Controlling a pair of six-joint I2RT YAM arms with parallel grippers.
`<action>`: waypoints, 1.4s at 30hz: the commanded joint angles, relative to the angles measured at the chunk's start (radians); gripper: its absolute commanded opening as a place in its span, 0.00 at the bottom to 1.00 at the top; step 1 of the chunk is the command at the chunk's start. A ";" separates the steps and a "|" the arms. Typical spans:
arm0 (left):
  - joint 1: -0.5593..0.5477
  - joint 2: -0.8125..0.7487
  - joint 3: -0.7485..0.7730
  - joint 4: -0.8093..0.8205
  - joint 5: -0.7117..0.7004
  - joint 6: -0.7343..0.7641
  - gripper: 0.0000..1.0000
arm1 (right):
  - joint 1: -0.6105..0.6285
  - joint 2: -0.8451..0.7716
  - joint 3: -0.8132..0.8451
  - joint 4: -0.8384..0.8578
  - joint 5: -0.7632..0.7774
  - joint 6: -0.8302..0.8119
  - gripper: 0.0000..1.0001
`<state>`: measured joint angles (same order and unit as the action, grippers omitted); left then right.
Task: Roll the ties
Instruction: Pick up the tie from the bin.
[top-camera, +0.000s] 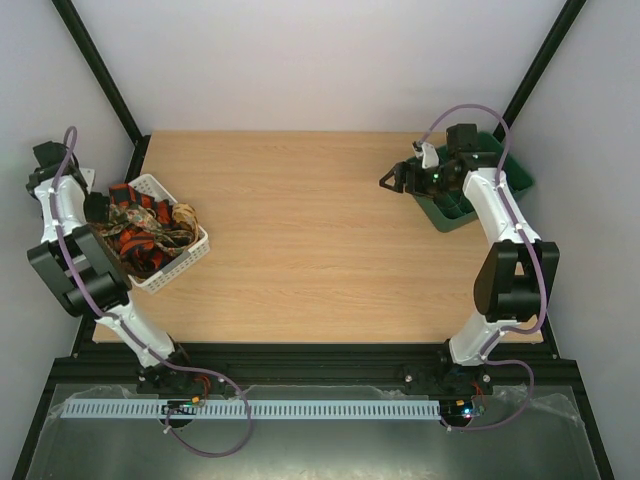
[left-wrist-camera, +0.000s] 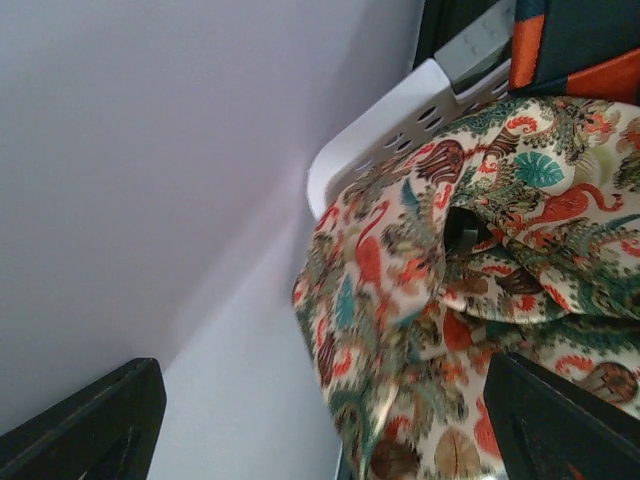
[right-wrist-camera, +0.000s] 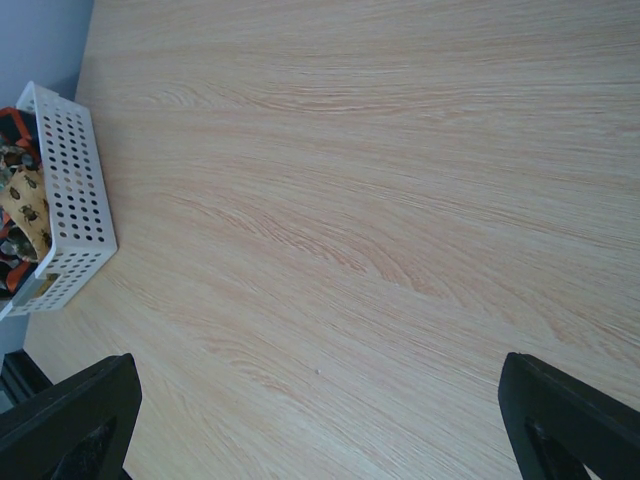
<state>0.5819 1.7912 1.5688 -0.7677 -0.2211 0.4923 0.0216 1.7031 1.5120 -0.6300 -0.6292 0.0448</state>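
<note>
Left pincer (left-wrist-camera: 322, 365) gapes wide, gripping nothing, with the ties (left-wrist-camera: 480, 250) heaped just ahead of it in the white basket (left-wrist-camera: 400, 125). Right pincer (right-wrist-camera: 318, 362), equally wide and empty, hangs over the worktop (right-wrist-camera: 350, 200).

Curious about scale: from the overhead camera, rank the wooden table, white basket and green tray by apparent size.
1. wooden table
2. white basket
3. green tray: partly hidden by the right arm, so that pair is unsure

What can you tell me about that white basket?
The white basket looks like plastic: rectangular, rounded rim, walls pierced with rows of small holes. It sits upright and angled at the left edge of the wooden table, heaped with patterned ties, a floral one spilling over its rim.
</note>
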 joint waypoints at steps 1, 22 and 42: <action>0.004 0.065 0.008 0.052 -0.048 0.057 0.88 | 0.007 0.018 0.027 -0.062 -0.030 -0.015 0.99; -0.029 0.091 0.147 0.047 -0.047 0.026 0.02 | 0.007 0.057 0.066 -0.059 -0.033 -0.013 0.98; -0.335 -0.132 0.689 0.068 0.019 -0.076 0.02 | 0.008 -0.036 0.109 0.011 -0.122 0.061 0.98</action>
<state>0.3271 1.7546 2.2154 -0.8112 -0.1955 0.4625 0.0219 1.7302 1.5963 -0.6266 -0.7074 0.0856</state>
